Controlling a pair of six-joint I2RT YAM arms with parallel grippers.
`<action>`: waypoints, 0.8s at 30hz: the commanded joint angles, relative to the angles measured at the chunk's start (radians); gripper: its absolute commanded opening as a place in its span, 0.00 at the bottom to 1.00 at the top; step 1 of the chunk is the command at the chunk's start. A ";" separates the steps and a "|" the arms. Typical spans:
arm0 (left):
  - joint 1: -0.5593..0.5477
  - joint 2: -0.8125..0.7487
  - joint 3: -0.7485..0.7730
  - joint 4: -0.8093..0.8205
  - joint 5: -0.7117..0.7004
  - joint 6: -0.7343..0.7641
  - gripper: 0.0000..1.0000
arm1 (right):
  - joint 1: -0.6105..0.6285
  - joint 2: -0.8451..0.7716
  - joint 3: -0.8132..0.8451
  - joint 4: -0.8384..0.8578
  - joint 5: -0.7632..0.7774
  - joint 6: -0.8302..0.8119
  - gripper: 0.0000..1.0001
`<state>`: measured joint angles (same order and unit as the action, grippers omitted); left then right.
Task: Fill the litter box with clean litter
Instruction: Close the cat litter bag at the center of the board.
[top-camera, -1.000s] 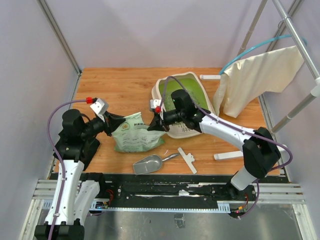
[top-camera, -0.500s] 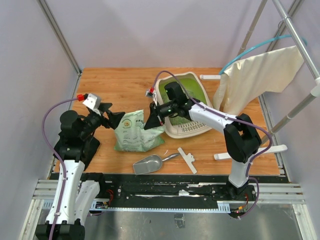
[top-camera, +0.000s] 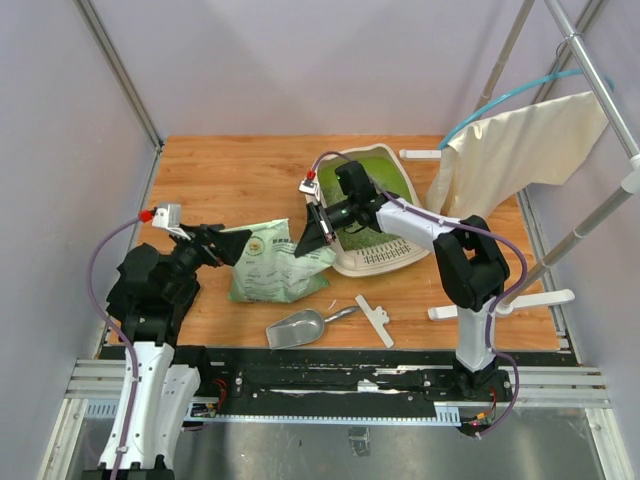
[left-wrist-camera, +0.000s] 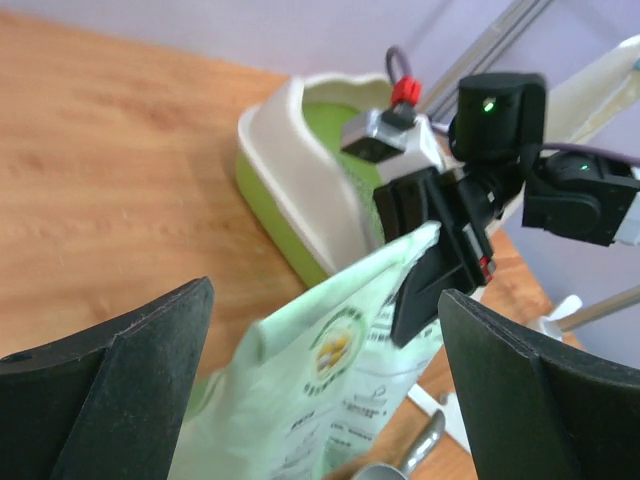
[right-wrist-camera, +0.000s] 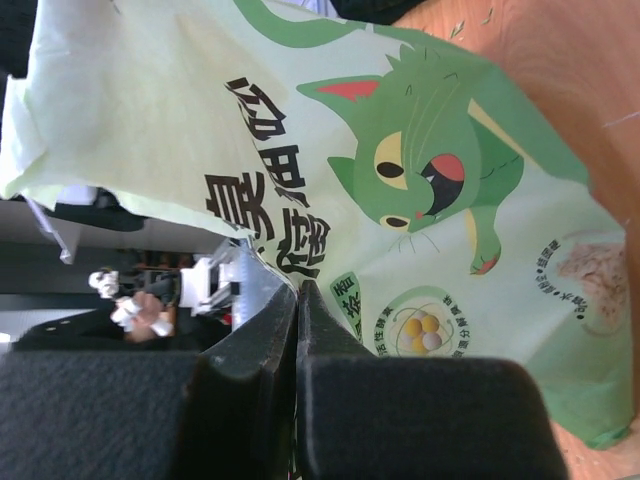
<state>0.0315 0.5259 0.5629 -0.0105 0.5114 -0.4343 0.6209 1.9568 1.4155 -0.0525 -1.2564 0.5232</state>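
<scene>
The light green printed litter bag (top-camera: 272, 264) lies on the wooden table, left of the litter box (top-camera: 383, 259). The box is a cream-white tray with a green inside. My right gripper (top-camera: 310, 238) is shut on the bag's upper right corner and holds that corner up off the table. The right wrist view shows the jaws (right-wrist-camera: 298, 292) pressed together on the bag's (right-wrist-camera: 420, 150) edge. My left gripper (top-camera: 236, 246) stands wide open just left of the bag, holding nothing. In the left wrist view the bag (left-wrist-camera: 330, 390) rises between the open fingers (left-wrist-camera: 120, 390). The clean litter is hidden.
A silver metal scoop (top-camera: 297, 328) lies in front of the bag near the table's front edge. White plastic strips (top-camera: 375, 320) lie beside it and behind the box (top-camera: 420, 154). A cream cloth (top-camera: 520, 150) hangs from a rack at the right.
My left gripper let go of the bag's left edge, opened wide and drew back to the left. The right gripper stayed shut on the bag's corner and shifted slightly.
</scene>
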 joint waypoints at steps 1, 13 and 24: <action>0.004 -0.041 -0.124 0.069 -0.028 -0.222 1.00 | -0.019 0.020 0.017 -0.018 -0.135 0.114 0.01; 0.006 0.084 -0.108 0.147 0.193 -0.284 1.00 | -0.025 0.051 0.000 -0.019 -0.130 0.117 0.01; 0.093 0.222 -0.016 -0.074 0.430 -0.168 0.80 | -0.035 0.044 0.008 -0.028 -0.127 0.112 0.01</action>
<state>0.1051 0.7269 0.5171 -0.0326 0.8051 -0.6468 0.6083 2.0018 1.4155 -0.0536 -1.3533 0.6323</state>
